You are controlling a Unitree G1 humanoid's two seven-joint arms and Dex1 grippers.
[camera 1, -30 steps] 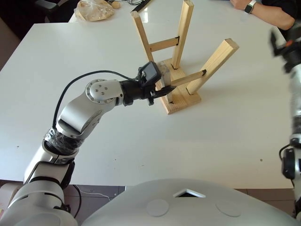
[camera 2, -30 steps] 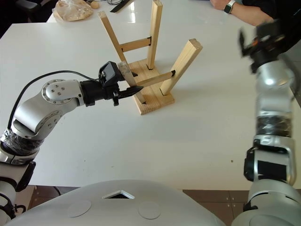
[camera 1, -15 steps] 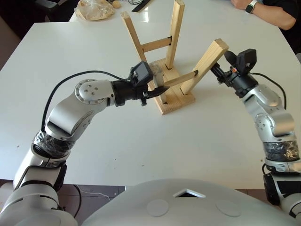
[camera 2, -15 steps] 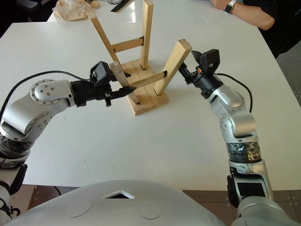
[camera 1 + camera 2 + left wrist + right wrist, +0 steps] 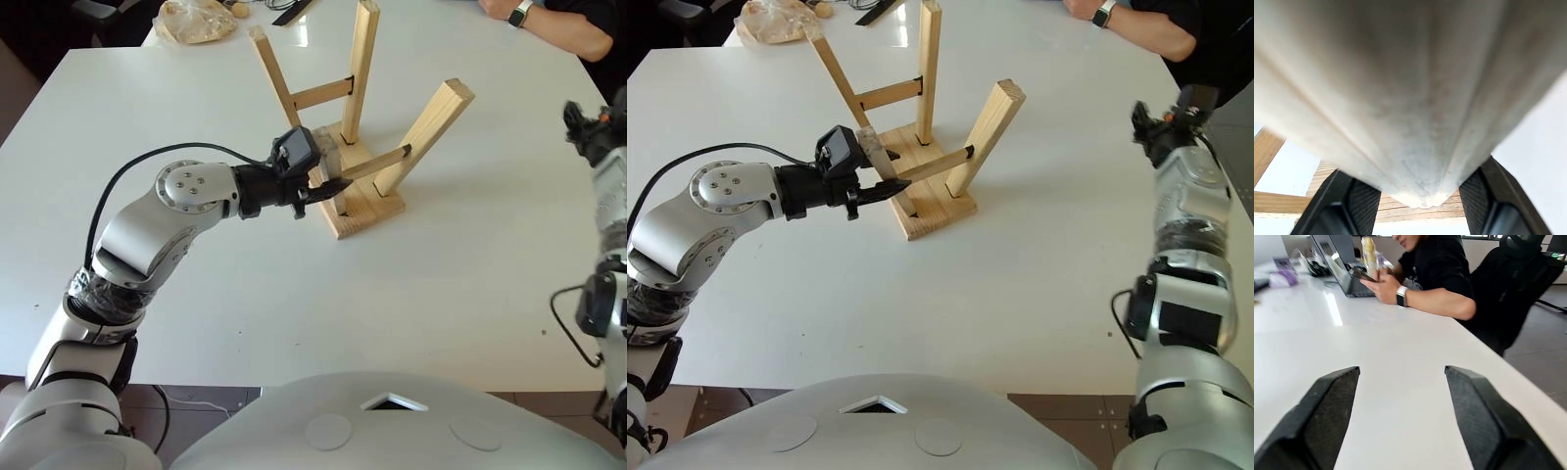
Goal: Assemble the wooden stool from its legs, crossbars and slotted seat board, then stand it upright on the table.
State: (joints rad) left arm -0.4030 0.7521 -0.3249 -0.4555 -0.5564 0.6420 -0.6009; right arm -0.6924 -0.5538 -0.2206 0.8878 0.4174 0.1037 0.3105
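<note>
The wooden stool lies upside down mid-table, its slotted seat board [image 5: 364,208] flat on the top. Two thin legs [image 5: 360,64] [image 5: 277,76] rise from it, joined by a crossbar [image 5: 321,95]. A thick leg [image 5: 423,137] leans to the right, with a second crossbar [image 5: 377,164] running into it. My left gripper [image 5: 333,186] is shut on a pale short leg [image 5: 1415,98] at the board's near-left corner. Over the table's right edge my right gripper [image 5: 1146,122] hangs open, away from the stool, nothing between its fingers [image 5: 1332,401].
A lumpy bag [image 5: 196,20] lies at the back left corner, with dark cables [image 5: 294,8] beside it. A person's forearm with a watch [image 5: 524,14] rests at the back right, near a laptop [image 5: 1347,264]. Bare white table [image 5: 441,284] spreads in front of the stool.
The right gripper came in to the thick leg's top half a second ago and has since drawn back to the right. The stool and left gripper shifted slightly left, then held still.
</note>
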